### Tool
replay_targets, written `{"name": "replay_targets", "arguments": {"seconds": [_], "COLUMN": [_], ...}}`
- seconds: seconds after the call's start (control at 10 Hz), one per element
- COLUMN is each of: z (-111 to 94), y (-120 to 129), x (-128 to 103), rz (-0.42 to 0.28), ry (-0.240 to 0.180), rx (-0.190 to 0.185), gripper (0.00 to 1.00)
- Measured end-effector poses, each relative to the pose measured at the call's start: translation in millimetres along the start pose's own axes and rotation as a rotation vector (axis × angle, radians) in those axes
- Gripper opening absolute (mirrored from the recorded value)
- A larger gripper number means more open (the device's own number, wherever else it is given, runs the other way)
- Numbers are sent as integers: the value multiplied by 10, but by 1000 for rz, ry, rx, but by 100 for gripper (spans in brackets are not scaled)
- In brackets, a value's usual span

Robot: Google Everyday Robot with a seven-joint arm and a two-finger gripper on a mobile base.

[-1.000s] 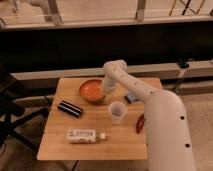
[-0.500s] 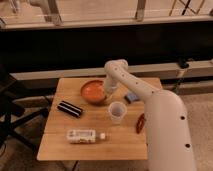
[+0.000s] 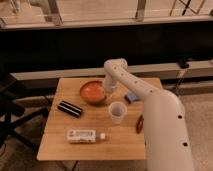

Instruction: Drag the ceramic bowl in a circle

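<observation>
The ceramic bowl is a shallow orange-red dish on the far middle of the wooden table. My white arm reaches over from the right, and its gripper comes down at the bowl's right rim. The arm's wrist covers the contact point, so I cannot make out the grip on the rim. A small translucent white cup stands just in front of the gripper, apart from the bowl.
A black flat box lies left of the bowl. A white bottle lies on its side near the front. A blue item and a red-brown object sit by the table's right edge. A dark chair stands to the left.
The bowl and the gripper have shifted slightly, with the arm's wrist turned a little over the bowl's right rim. The other objects have stayed put.
</observation>
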Motion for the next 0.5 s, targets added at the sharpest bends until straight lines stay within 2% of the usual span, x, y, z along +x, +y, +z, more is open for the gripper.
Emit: {"name": "replay_targets", "arguments": {"seconds": [0.2, 0.5], "z": [-11, 24], "y": [-10, -197], "x": [-55, -221], "rz": [-24, -38], "ry": [1, -4], "rx": [-19, -32], "gripper": [0, 0]}}
